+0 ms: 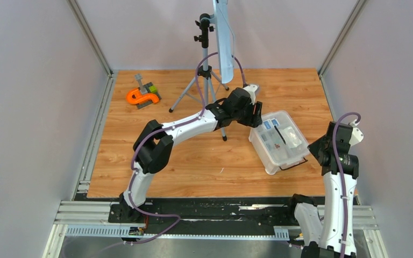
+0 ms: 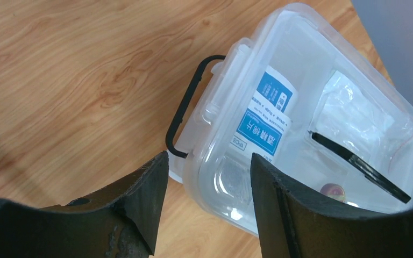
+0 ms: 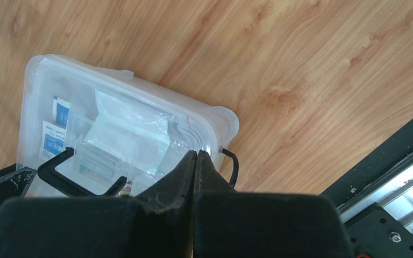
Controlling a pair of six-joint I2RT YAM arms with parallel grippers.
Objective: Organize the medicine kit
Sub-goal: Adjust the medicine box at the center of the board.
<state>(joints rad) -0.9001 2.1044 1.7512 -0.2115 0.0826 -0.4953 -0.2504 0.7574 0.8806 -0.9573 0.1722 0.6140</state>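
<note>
Just ahead of the empty, half-open left gripper (image 2: 209,158) sits the loose-looking clip (image 2: 181,107) on the box (image 2: 312,16), so snapping it down seems next; right gripper (image 3: 196,153) is pinched shut, holding nothing.

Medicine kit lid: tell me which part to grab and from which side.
Take the black handle at the centre of the clear lid, from above, the open left tool straddling its thin bar. It arches clear of the flat lid; the rounded edges look too wide and smooth.
</note>
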